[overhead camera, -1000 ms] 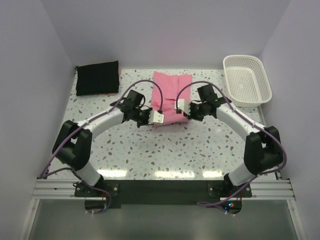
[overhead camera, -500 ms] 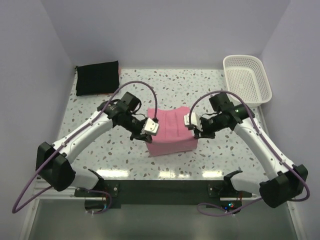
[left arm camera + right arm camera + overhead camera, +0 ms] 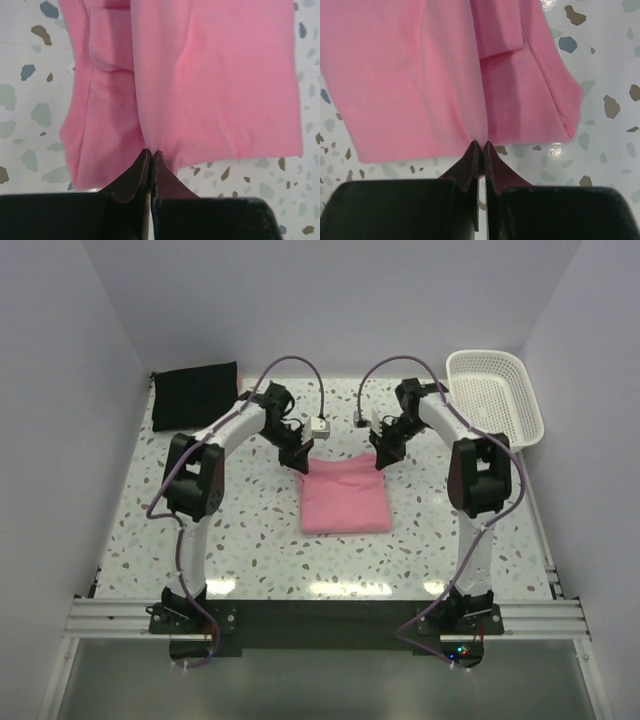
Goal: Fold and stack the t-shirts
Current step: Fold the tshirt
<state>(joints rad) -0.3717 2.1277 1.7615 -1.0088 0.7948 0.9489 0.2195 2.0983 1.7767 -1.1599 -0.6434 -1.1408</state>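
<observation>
I see the pink t-shirt (image 3: pixel 345 498) lying folded at mid-table, its far edge caught near both corners. The left gripper (image 3: pixel 151 154) and right gripper (image 3: pixel 481 146) each have their jaws pressed together on a thin ridge of the soft, fine-knit fabric. The black t-shirt (image 3: pixel 195 396) — a flat folded rectangle — sits well apart at the far left of the speckled table (image 3: pixel 250 540)

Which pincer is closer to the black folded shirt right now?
Left. The left pincer grips the pink t-shirt at its far-left corner, nearer the black shirt; the right pincer grips the far-right corner.
</observation>
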